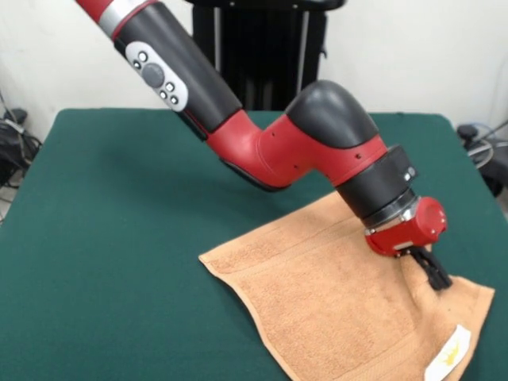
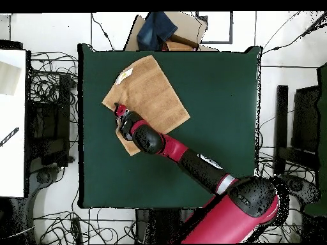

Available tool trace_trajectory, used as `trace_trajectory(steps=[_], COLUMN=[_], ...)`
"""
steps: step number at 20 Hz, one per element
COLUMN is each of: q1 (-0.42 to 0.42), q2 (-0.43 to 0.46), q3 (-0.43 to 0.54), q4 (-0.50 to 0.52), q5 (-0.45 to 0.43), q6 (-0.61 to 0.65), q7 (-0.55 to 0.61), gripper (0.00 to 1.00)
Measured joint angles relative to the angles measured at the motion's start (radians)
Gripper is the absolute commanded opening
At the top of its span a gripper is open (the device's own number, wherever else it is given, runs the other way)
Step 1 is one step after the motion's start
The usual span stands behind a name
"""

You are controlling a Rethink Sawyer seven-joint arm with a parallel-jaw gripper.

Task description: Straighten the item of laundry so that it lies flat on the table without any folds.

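Laundry here is one light orange-tan towel (image 1: 341, 294), spread on the green table (image 1: 111, 238) toward the front-right corner in the front view, its white label (image 1: 449, 354) at the near-right end. It lies mostly open, though a low ridge runs from the fingers toward the label, and in the overhead view part of one edge hides under the wrist, so a fold there cannot be ruled out. The towel's long axis runs diagonally, from the far edge under the arm down to the labelled end. The gripper (image 1: 435, 275) sits low at the towel's right edge, dark tips down at the cloth; they look drawn close together, perhaps nipping a pinch of fabric, but contact and closure are too small to see, so I cannot tell whether they grasp it. Nearly all the cloth lies to the left of the fingers in the front view, so an outward pull to the right, across the long axis, would likely smooth the ridge.
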Motion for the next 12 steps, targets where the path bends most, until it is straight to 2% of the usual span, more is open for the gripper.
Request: trace_trajectory(steps=[12], q1=[-0.012], q2=[0.018], q3=[0.009], q4=[-0.001], q5=[-0.005], q6=[0.000], q7=[0.000], gripper=[0.00])
